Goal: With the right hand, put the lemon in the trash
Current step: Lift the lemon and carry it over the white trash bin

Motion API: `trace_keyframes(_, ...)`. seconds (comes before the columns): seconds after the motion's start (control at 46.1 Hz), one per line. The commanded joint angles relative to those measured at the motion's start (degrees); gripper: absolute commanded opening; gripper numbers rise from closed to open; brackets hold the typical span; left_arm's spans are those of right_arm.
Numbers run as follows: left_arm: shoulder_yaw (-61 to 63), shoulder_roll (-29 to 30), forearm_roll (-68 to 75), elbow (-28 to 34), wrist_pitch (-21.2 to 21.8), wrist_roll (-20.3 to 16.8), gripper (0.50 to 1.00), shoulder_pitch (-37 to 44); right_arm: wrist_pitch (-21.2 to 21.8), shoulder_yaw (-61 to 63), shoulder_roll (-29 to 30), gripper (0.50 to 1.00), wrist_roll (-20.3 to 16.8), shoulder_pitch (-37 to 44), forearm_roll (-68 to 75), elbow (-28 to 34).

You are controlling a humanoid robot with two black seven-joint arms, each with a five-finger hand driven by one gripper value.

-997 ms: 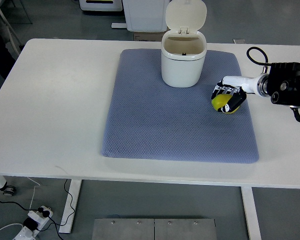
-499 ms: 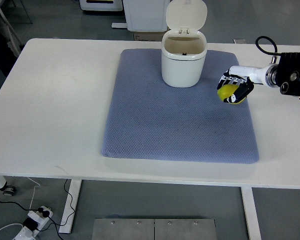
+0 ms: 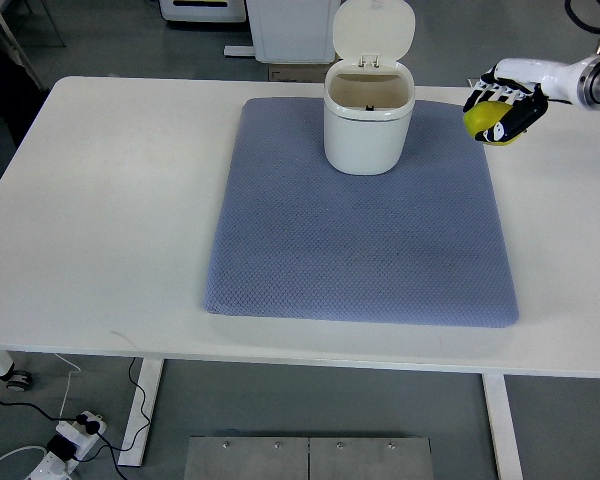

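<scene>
Top view caught the right hand [image 3: 504,105] wrapped around the lemon [image 3: 492,122], apparently raised off the table [image 3: 110,200] by the blue mat's [image 3: 360,240] far right corner. To its left, well apart, the white trash bin [image 3: 369,118] stood on the mat with lid up.

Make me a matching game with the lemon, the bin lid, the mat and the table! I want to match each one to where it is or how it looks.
Things:
1. lemon
2. bin lid
3. mat
4. table

Descriptions:
A. white, under everything
B. flipped up, open
C. blue, lying flat under the bin
D. yellow, held in the right hand

Pairs: 1-D, 2-B, 3-C, 4-A
</scene>
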Motion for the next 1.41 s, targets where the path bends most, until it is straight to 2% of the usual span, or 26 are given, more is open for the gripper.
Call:
trace_keyframes(0.0,0.0,0.0,0.0,0.0,0.0,0.0,1.0,0.0,0.78,0.21,-0.29,0.5,-0.09,1.18,0.12,0.02)
trace_keyframes(0.651,0.0,0.0,0.0,0.0,0.0,0.0,1.0,0.0,1.04,10.14,-0.9,0.5,-3.96,3.2,14.97,0.02)
trace_keyframes(1.084,0.0,0.0,0.0,0.0,0.0,0.0,1.0,0.0,-3.7,17.17,1.99,0.5,-4.75,-1.28,22.09,-1.38)
trace_keyframes(1.388,0.0,0.0,0.0,0.0,0.0,0.0,1.0,0.0,-7.31,22.44,5.16,0.5,-4.75,-6.64,26.14,-6.12)
